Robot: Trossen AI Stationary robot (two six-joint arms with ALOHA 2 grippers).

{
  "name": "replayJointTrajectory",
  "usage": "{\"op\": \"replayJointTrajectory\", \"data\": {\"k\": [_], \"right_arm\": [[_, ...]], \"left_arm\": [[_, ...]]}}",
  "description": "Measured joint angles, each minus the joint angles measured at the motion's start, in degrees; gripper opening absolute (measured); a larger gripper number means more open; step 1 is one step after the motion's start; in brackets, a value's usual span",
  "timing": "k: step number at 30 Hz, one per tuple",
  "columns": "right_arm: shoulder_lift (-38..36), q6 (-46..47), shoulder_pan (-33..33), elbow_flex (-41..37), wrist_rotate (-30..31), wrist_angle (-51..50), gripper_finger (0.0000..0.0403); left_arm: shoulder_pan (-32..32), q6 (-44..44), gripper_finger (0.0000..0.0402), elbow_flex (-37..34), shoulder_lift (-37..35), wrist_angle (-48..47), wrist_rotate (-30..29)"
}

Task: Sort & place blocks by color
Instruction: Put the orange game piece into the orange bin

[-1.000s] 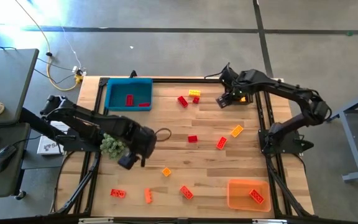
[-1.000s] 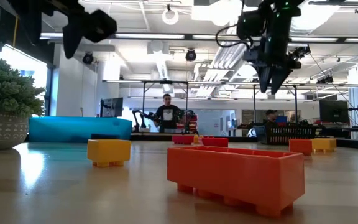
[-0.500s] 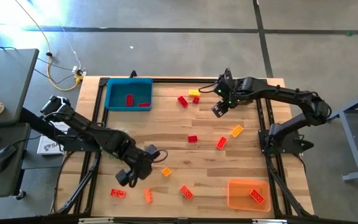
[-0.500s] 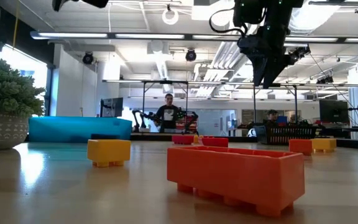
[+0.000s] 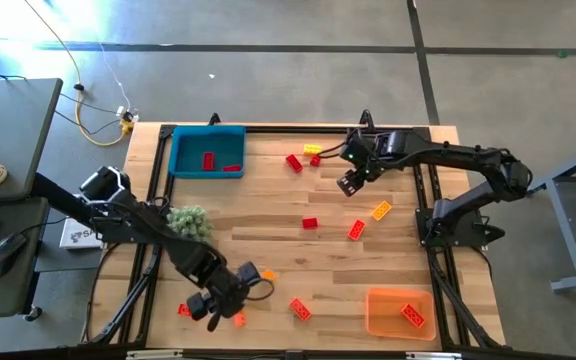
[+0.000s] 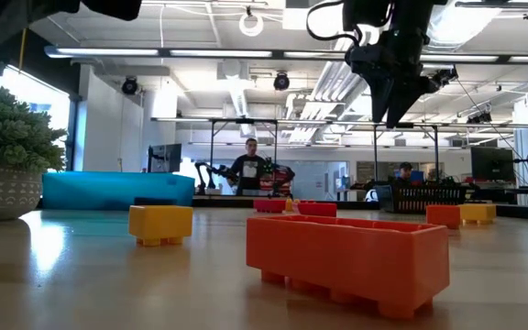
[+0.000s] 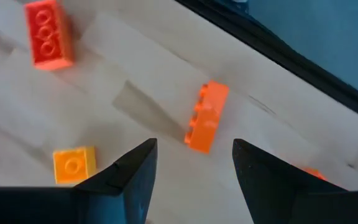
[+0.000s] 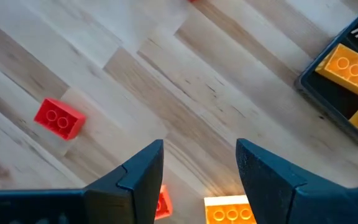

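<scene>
Small studded blocks lie scattered flat on the wooden table: red ones (image 5: 310,222) (image 5: 294,162), a yellow one (image 5: 313,150), orange ones (image 5: 381,210) (image 5: 268,273). My left gripper (image 5: 211,303) hovers open near the table's near edge; in its wrist view (image 7: 194,149) an orange block (image 7: 206,116) lies on its side just ahead of the fingers, touching neither. My right gripper (image 5: 349,183) (image 8: 201,152) hangs open high over the far middle (image 6: 397,110), above a red block (image 8: 59,118) and a yellow one (image 8: 229,211).
A blue bin (image 5: 180,160) with two red blocks sits at the far left, an orange bin (image 5: 383,320) with one block at the near right. A dark tray with yellow blocks (image 8: 353,68) lies under the right arm. A green fuzzy clump (image 5: 188,222) stands at the left.
My left gripper has swung from over the green clump toward the table's near edge, ending low above the orange and red blocks there. My right gripper has moved from the far right corner a little toward the left and near side. No block has moved.
</scene>
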Motion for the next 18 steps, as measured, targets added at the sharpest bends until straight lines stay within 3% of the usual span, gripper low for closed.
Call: {"op": "replayJointTrajectory", "data": {"k": [18], "right_arm": [[0.02,2.77,1.75,0.00,2.49,0.77,0.0189]], "left_arm": [[-1.38,5.54,0.0198,0.02,10.37,2.31,-0.48]]}}
